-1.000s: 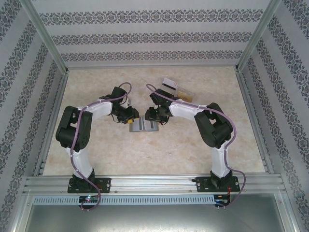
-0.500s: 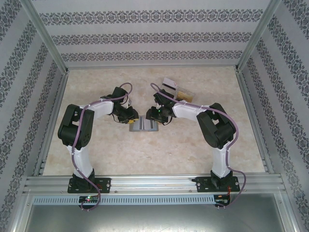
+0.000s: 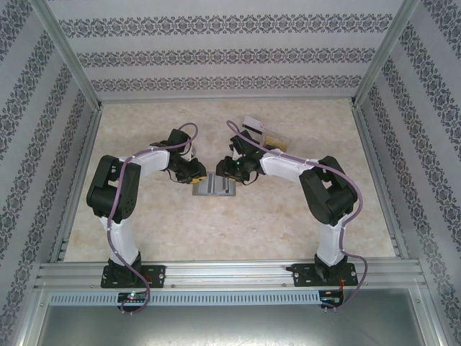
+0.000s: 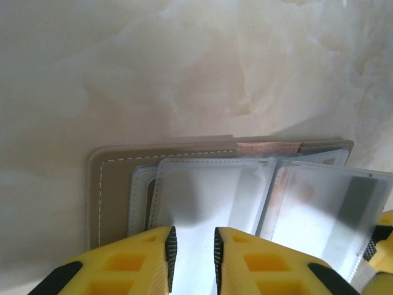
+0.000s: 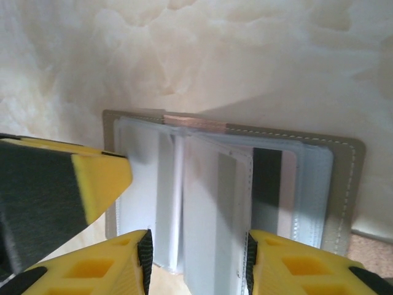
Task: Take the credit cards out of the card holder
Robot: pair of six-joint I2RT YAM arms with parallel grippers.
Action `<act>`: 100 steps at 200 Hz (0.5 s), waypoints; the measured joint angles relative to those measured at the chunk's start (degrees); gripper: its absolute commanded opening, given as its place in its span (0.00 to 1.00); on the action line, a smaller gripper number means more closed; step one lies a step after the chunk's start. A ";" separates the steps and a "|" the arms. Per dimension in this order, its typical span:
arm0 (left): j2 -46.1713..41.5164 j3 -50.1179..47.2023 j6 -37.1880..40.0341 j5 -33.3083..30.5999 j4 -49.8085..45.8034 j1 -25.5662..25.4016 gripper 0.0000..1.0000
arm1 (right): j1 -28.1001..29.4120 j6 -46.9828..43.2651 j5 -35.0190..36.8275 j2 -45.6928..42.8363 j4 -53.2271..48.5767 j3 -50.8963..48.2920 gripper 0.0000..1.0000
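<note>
A grey stitched bifold card holder [image 3: 215, 187] lies open on the marbled desk [image 3: 252, 231]. At 9 o'clock the left hand [image 4: 194, 239] is narrowly parted and empty. At 3 o'clock the right hand [image 5: 196, 243] is partly open, straddling a clear plastic sleeve [image 5: 212, 203].

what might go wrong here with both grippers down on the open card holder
1. The right gripper stands open astride the clear sleeves, not the striped card alone; closing may grab plastic and lift the whole card holder.
2. The left gripper sits right beside it over the small holder; their fingers could knock together.
</note>
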 measured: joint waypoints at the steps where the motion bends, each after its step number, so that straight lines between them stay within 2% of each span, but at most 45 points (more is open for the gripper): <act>1: 0.00 0.02 0.00 -0.02 -0.02 0.00 0.26 | 0.00 0.02 -0.13 0.00 0.04 0.00 0.44; 20: 0.00 0.50 0.22 -0.37 -0.42 0.00 0.29 | 0.00 0.26 -1.42 0.00 0.39 0.00 0.44; 71: -1.97 1.86 0.98 -0.59 -1.75 0.57 0.48 | 0.00 0.44 -4.22 0.00 2.19 0.00 0.44; 100: -6.12 1.62 0.87 -0.66 -2.40 3.37 0.58 | 0.44 0.44 -5.33 0.37 2.29 0.61 0.46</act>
